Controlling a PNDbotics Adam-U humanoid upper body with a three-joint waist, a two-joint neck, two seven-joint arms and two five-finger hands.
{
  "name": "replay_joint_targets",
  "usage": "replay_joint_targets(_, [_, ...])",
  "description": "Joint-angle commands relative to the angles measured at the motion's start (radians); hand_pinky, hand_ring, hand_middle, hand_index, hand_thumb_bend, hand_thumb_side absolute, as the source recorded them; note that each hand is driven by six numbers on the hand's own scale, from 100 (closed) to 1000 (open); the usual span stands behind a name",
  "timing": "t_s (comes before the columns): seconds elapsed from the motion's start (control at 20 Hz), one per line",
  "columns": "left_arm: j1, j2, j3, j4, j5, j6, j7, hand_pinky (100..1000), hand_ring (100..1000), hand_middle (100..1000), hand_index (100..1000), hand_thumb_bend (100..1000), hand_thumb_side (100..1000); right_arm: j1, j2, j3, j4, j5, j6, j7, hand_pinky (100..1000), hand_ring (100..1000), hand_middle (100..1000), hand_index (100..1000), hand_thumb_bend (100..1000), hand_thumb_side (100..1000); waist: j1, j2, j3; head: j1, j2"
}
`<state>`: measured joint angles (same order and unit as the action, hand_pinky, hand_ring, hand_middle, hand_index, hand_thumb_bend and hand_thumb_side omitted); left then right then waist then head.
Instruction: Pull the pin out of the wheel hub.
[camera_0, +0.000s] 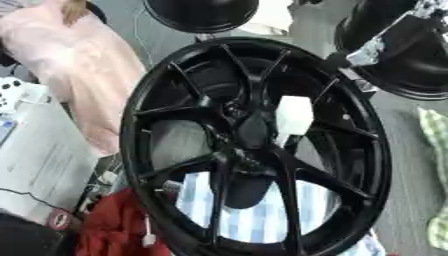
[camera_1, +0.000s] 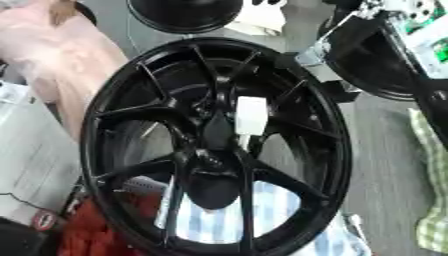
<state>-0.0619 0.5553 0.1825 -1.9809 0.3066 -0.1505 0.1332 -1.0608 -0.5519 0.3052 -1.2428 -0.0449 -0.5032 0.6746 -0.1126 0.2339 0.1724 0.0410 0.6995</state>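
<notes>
- One right arm (camera_0: 381, 41), black with silver brackets, is coming in from the upper right corner and is ending at the upper right rim of the big wheel.
- The right hand is blending into the black rim there, so whether it is wide, narrow or holding anything cannot be told. The left hand is not showing.
- Three black wheels are lying in view.
- The first wheel is the big wheel hub (camera_0: 254, 145), which is filling the middle, below and to the left of the arm's end, with its thin spokes facing up.
- A second wheel (camera_0: 201, 12) is sitting at the top edge, to the left of the arm.
- A third wheel (camera_0: 418, 70) is lying right under and behind the arm.
- One white block (camera_1: 251, 115) is sitting between the spokes just beside the hub's centre, down and left of the arm's end. It cannot be told whether this is the pin.
- One blue and white checked cloth (camera_0: 254, 220) is showing through the lower spokes.
- One red cloth (camera_0: 109, 225) is bunching at the lower left.
- One green checked cloth (camera_0: 435, 130) is lying at the right edge, below the arm.
- One person in pink (camera_0: 79, 65) is sitting at the far left, touching nothing.
- White papers (camera_0: 39, 165) are lying at the left, and grey floor (camera_0: 407, 175) is showing on the right.
</notes>
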Motion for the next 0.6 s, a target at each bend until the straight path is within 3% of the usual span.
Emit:
replay_joint_targets(0.05, [-0.006, 0.030, 0.005, -0.019, -0.004, -0.004, -0.003, 761, 700, 749, 820, 143, 835, -0.028, -0.035, 0.004, 0.004, -0.013, -0.282, 0.232, 863, 919, 787, 839, 509, 146, 0.009, -0.015, 0.002, -0.008, -0.022])
replay_joint_targets(0.4, [-0.009, 0.031, 0.004, -0.019, -0.002, -0.005, -0.003, 760, 700, 748, 819, 142, 833, -0.039, -0.057, 0.014, 0.017, -0.024, -0.378, 0.232, 855, 916, 785, 832, 489, 123, 0.010, -0.016, 0.009, -0.025, -0.063])
replay_joint_targets(0.6, [-0.027, 0.042, -0.001, -0.019, 0.003, -0.009, -0.008, 760, 700, 748, 819, 140, 826, -0.060, -0.095, 0.042, 0.029, -0.016, -0.402, 0.232, 852, 914, 783, 828, 481, 114, 0.003, -0.012, 0.023, -0.033, -0.057])
